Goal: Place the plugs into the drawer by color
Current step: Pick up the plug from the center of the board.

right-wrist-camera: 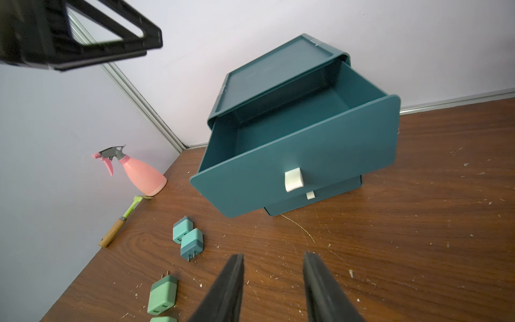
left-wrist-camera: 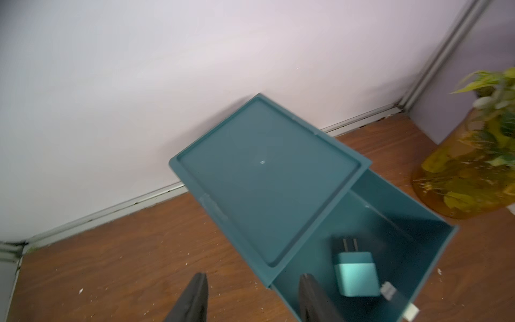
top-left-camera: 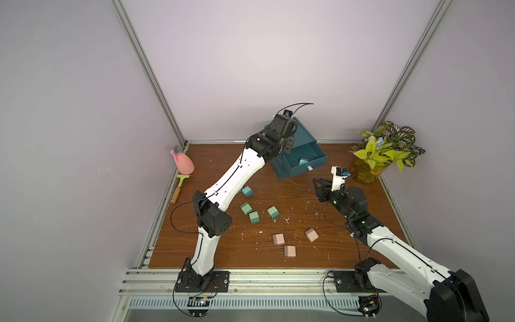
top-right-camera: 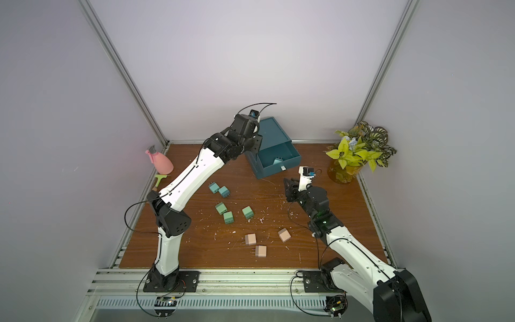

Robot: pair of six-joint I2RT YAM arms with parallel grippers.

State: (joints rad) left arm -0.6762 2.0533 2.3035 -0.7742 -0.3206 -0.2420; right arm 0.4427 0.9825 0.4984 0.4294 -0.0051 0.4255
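Observation:
The dark teal drawer (top-left-camera: 303, 131) chest stands at the back of the table with its top drawer pulled out (right-wrist-camera: 306, 156). One teal-blue plug (left-wrist-camera: 355, 274) lies inside it (top-left-camera: 303, 161). My left gripper (left-wrist-camera: 253, 275) hangs open and empty over the chest's left front corner (top-left-camera: 289, 144). My right gripper (right-wrist-camera: 273, 255) is open and empty above the table in front of the drawer (top-left-camera: 316, 181). Two teal-blue plugs (top-right-camera: 214, 188) (top-right-camera: 223, 191) lie next to the left arm. Three green plugs (top-left-camera: 245, 208) (top-left-camera: 254, 217) (top-left-camera: 273, 212) and three beige-pink plugs (top-left-camera: 278, 239) (top-left-camera: 290, 251) (top-left-camera: 311, 234) lie nearer the front.
A pink spray bottle (top-left-camera: 184, 163) and a wooden-handled scraper (top-left-camera: 179, 189) sit at the left edge. A leafy plant in an amber vase (top-left-camera: 384, 150) stands at the back right. White flecks are scattered over the wooden tabletop (top-left-camera: 292, 200).

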